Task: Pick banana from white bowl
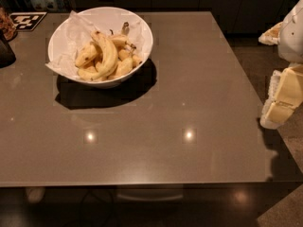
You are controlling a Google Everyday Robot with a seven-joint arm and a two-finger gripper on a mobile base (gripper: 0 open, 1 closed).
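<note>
- Gripper [279, 109] sits at the right edge of the view, beyond the right side of the table [189, 103], well apart from the bowl. Spread or closed: cannot tell from this view. It carries nothing visible.
- White bowl [113, 14] stands at the far left of the table, lined with crumpled paper [71, 30].
- Target banana [110, 56]: the long curved one, lying on top of the pile, running from far to near through the bowl's middle, resting on the shorter bananas [87, 55].
- Step in hand, as judged: the approach. Nothing is grasped yet and the whole reach across the table is still to do.
- Suggested approach: come in from above the bowl, not over the rim from the side, since the walls are deep.
- Suggested grasp: across the banana's mid-length, with the jaws set crosswise to its long curve, and open before descending.
- Risk: the neighbours touch the target on both sides, so a jaw may catch a short banana or snag the paper.
- Lift straight up until clear of the rim, so the bowl is not dragged.
- A dark object [5, 51] at the left edge is off the likely path.
</note>
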